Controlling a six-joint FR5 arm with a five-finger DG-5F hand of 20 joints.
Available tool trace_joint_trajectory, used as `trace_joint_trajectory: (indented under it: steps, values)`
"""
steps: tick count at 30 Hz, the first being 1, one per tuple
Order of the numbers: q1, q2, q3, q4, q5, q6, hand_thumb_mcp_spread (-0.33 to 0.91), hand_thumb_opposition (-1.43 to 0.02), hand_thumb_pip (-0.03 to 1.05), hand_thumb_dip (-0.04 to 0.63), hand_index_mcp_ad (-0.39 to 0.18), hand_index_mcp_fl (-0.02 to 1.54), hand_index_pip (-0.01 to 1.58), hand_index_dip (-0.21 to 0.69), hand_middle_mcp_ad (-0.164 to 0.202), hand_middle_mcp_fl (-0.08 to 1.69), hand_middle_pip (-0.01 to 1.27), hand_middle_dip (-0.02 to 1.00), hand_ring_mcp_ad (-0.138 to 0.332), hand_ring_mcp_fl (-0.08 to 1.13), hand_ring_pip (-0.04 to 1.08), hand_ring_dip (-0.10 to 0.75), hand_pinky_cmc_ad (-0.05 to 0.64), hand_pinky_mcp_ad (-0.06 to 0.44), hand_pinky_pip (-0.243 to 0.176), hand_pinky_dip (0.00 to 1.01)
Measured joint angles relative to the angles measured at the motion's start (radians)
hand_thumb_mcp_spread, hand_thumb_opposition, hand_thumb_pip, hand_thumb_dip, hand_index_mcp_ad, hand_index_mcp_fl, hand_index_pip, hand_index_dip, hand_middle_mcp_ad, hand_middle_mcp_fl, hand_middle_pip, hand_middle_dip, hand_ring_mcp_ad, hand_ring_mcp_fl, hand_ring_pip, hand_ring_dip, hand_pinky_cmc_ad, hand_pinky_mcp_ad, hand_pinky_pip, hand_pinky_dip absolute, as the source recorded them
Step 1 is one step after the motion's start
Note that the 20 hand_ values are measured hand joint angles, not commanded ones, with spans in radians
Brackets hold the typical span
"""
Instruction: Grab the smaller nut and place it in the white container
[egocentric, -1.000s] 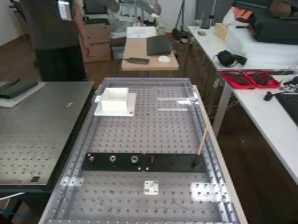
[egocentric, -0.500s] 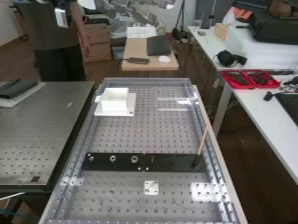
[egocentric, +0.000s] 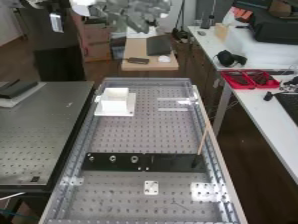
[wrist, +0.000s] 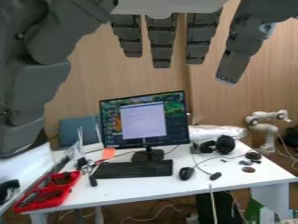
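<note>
The hand (wrist: 161, 40), fingers extended wide, had advanced farther into the high view; the nuts (egocentric: 113, 158) lay unshifted on the black plate (egocentric: 174, 162), so the pick remained outstanding

A perforated grey bench (egocentric: 133, 135) carries the white container (egocentric: 115, 104), a black strip (egocentric: 171, 162) and a white plate (egocentric: 151, 185).

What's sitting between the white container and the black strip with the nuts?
In the high view, just bare, perforated bench top lies between the white container and black strip.
</note>
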Motion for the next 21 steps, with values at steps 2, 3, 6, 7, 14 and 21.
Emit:
trace_joint_trajectory:
  steps: [2,3,6,7,14,21]
  values:
    - [-0.001,0.003,-0.012,0.003,0.008,0.001,0.26,-0.70,0.39,0.054,-0.010,0.04,0.09,0.016,0.091,0.04,0.14,0.16,0.175,0.00,0.15,0.023,0.367,0.312,-0.094,0.57]
    - [-0.001,0.005,-0.018,0.005,0.012,0.002,0.26,-0.70,0.39,0.054,-0.010,0.04,0.09,0.016,0.091,0.04,0.14,0.16,0.175,0.00,0.15,0.023,0.367,0.312,-0.094,0.57]
    - [-0.004,0.007,-0.039,0.012,0.021,0.018,0.26,-0.70,0.39,0.054,-0.010,0.04,0.09,0.016,0.091,0.04,0.14,0.16,0.175,0.00,0.15,0.023,0.368,0.312,-0.094,0.57]
    - [-0.005,0.007,-0.043,0.013,0.021,0.023,0.26,-0.71,0.39,0.051,-0.010,0.04,0.09,0.016,0.087,0.04,0.14,0.16,0.175,0.00,0.15,0.023,0.367,0.312,-0.099,0.57]
    - [-0.017,0.003,-0.106,0.030,0.028,0.065,0.26,-0.71,0.40,0.054,-0.010,0.04,0.09,0.016,0.091,0.04,0.14,0.16,0.176,0.00,0.15,0.023,0.367,0.316,-0.101,0.57]
    - [-0.057,0.013,-0.164,0.071,0.003,0.053,0.27,-0.71,0.45,0.051,-0.012,0.06,0.09,0.016,0.108,0.05,0.14,0.16,0.188,0.00,0.15,0.023,0.367,0.314,-0.099,0.57]
